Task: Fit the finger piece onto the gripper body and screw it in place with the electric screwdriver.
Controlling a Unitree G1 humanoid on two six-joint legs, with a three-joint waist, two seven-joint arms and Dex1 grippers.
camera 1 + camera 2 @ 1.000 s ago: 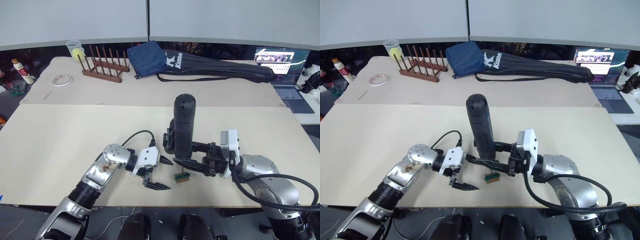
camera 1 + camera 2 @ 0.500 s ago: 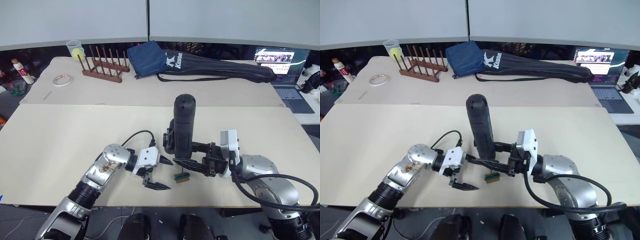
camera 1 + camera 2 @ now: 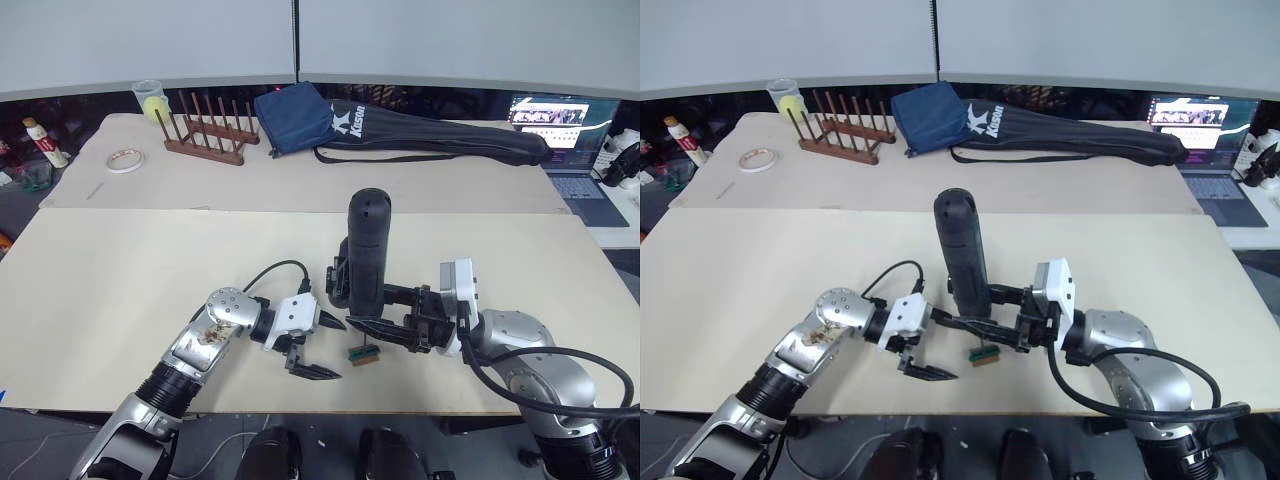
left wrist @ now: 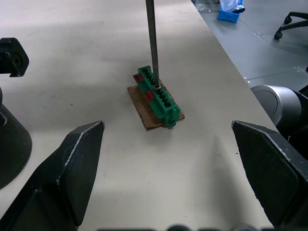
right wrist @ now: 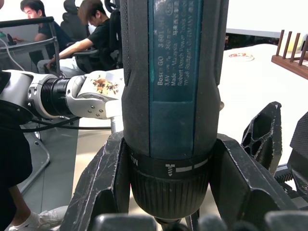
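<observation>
Right gripper (image 3: 385,325) clamped on the electric screwdriver (image 3: 365,250), upright, bit tip in the green terminal block (image 4: 159,98) just below. Left gripper (image 3: 322,348) spread wide, empty, block just ahead between its fingers. Bare worktop (image 3: 120,280) beyond; near edge close.

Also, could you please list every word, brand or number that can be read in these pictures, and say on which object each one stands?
"Bosch GO" and "3.6V" on the bluish panel of the electric screwdriver held upright in the right gripper.
The smaller lines under them on that panel can be read only in part, such as "Made", "Robert Bosch Power" and "Stuttgart".
A white brand word starting with "K" on the long black bag; the rest is unclear.
The laptop screen text is too small.
</observation>
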